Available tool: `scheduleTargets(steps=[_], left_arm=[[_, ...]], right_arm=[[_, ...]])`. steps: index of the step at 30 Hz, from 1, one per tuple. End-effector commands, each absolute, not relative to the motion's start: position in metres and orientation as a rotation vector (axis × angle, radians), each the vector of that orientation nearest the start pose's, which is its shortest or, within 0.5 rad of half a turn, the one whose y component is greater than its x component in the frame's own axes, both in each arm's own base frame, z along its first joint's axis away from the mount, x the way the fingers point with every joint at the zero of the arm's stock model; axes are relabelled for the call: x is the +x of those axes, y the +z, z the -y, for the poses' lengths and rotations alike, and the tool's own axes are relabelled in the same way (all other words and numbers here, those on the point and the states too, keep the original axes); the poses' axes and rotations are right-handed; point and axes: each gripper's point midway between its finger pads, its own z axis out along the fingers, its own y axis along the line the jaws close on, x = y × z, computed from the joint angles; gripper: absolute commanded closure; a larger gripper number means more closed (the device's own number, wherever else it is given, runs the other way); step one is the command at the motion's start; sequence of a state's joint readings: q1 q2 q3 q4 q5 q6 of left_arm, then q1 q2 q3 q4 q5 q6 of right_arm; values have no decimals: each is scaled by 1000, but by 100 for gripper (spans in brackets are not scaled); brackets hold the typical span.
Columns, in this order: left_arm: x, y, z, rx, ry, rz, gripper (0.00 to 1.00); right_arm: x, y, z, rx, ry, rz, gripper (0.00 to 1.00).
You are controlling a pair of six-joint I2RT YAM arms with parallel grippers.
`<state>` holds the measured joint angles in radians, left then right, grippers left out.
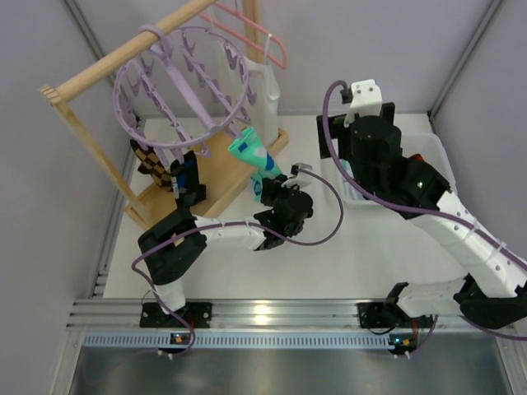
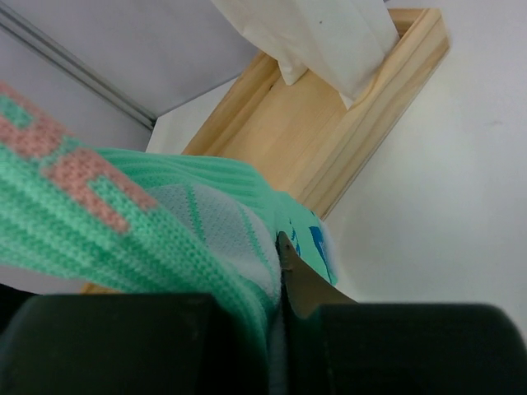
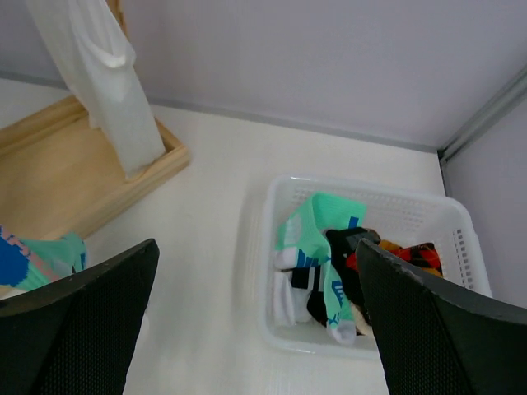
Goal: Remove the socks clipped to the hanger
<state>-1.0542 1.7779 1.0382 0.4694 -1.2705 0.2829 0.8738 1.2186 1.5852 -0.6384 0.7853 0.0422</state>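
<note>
At the far left a pale wooden rail frame (image 1: 78,86) stands on the white worktop (image 1: 329,263). The round lavender plastic hanger (image 1: 181,78), a ring of small dangling clips, hooks over its rail. Under the ring's left side hang a brown checked sock (image 1: 152,160) and, just beside it, a black sock with blue marks (image 1: 189,174). From the ring's near right edge a mint-green sock with blue and white marks (image 1: 251,155) slants down to the left tool (image 1: 268,189). That tool is clamped on the sock's lower end, and the left wrist view shows the knit pinched between its black fingers (image 2: 107,346). Behind the sock, a long white cloth (image 1: 262,90) hangs from a thin pink coat hanger (image 1: 263,37). Farther right, the right tool (image 3: 255,321) hovers over the worktop with its jaws spread wide and nothing between them. It is near a white perforated plastic basket (image 3: 449,220), which holds a heap of socks (image 3: 329,263) in mint-green, black and orange-red.
</note>
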Motion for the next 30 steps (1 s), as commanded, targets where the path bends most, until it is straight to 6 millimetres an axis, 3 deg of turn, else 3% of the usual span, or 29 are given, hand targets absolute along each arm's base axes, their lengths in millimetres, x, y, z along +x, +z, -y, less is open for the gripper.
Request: scheduleTargets(steps=[1, 3, 6, 8, 9, 10, 11, 12, 13, 14, 16, 17, 19, 20, 30], left_arm=[[345, 192, 268, 256, 557, -1648, 100], [345, 195, 268, 244, 540, -1646, 100], [346, 201, 271, 250, 519, -1641, 100], [351, 200, 275, 285, 565, -1639, 100], [352, 198, 276, 293, 589, -1639, 100], [355, 202, 279, 310, 607, -1635, 100], [356, 195, 282, 328, 627, -1638, 100], [357, 196, 282, 330, 636, -1638, 100], [357, 198, 283, 326, 637, -1636, 100], [356, 196, 285, 332, 636, -1636, 100], [355, 199, 287, 328, 616, -1633, 100], [354, 199, 287, 327, 611, -1633, 100], [354, 202, 287, 322, 604, -1631, 100], [354, 203, 286, 322, 604, -1630, 100], [354, 207, 290, 307, 565, -1627, 100]], right_arm=[[303, 446, -157, -195, -111, -1706, 1], [308, 441, -175, -288, -105, -1719, 1], [296, 436, -243, -540, 214, -1698, 4], [282, 441, -277, -622, 300, -1651, 7], [281, 434, -293, -686, 279, -1647, 7], [279, 444, -301, -680, 260, -1621, 7], [265, 445, -321, -736, 282, -1598, 7], [266, 437, -338, -781, 264, -1593, 7], [264, 444, -347, -783, 269, -1570, 7], [262, 435, -363, -819, 263, -1570, 7], [266, 442, -373, -821, 245, -1540, 8], [273, 430, -383, -849, 207, -1552, 8], [278, 431, -391, -858, 193, -1540, 8], [281, 420, -399, -887, 169, -1545, 9], [317, 429, -415, -780, 5, -1464, 18]])
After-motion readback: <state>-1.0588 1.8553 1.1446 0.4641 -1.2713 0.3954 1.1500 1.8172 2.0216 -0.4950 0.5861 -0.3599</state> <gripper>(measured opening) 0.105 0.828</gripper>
